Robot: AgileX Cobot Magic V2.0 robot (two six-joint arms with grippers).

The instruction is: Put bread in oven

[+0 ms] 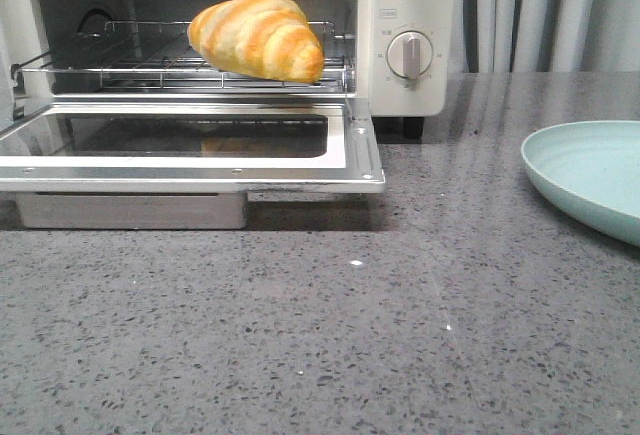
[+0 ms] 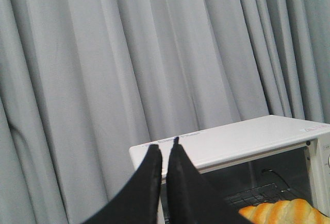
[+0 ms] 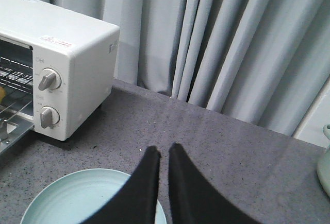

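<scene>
Already the bread [image 1: 258, 37] lay on the wire rack [image 1: 130, 60] inside the oven [image 1: 400, 85], long axis across the opening, the door [image 1: 190, 145] dropped flat. The left gripper [image 2: 164, 154] hung nearer, above the oven's top (the roll peeked below it); the right gripper [image 3: 162, 154] hovered over the plate [image 3: 77, 198]. Both jaws stood nearly closed, holding nothing.

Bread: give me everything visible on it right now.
The bread is a glossy croissant-shaped roll, golden-orange with pale yellow stripes and tapered ends. It lies on the wire rack inside the oven, towards the right side near the knobs, with the door dropped open below it. Nothing else touches it; no fingers are near.
</scene>
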